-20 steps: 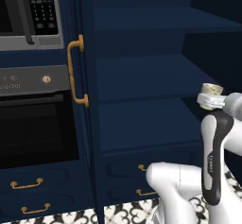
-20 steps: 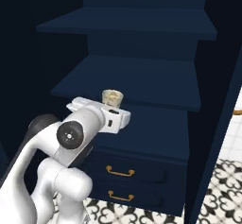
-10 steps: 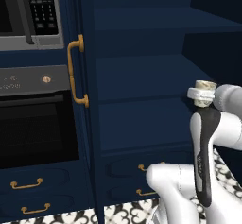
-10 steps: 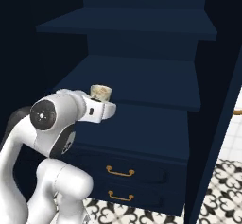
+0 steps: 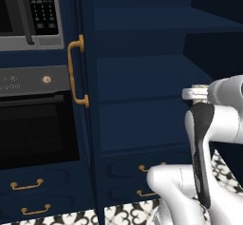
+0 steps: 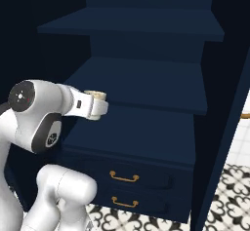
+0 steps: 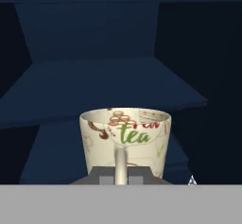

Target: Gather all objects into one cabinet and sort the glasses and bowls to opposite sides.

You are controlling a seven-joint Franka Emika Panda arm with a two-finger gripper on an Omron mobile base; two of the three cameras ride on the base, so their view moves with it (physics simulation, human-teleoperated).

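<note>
Your gripper (image 7: 121,183) clamps the cream mug (image 7: 125,140) by its handle, now swung leftward in front of the tall navy unit's (image 6: 146,84) open shelves over the last second, carrying it onward; the wall cabinet remains your destination.

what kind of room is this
A home kitchen, rendered. Signs: a built-in oven under a microwave, a tall navy shelf unit with brass-handled drawers, and the cream mug carried in the gripper.

tall navy unit (image 6: 146,84) | several shelves, open-fronted | shelves' contents: none seen
</note>
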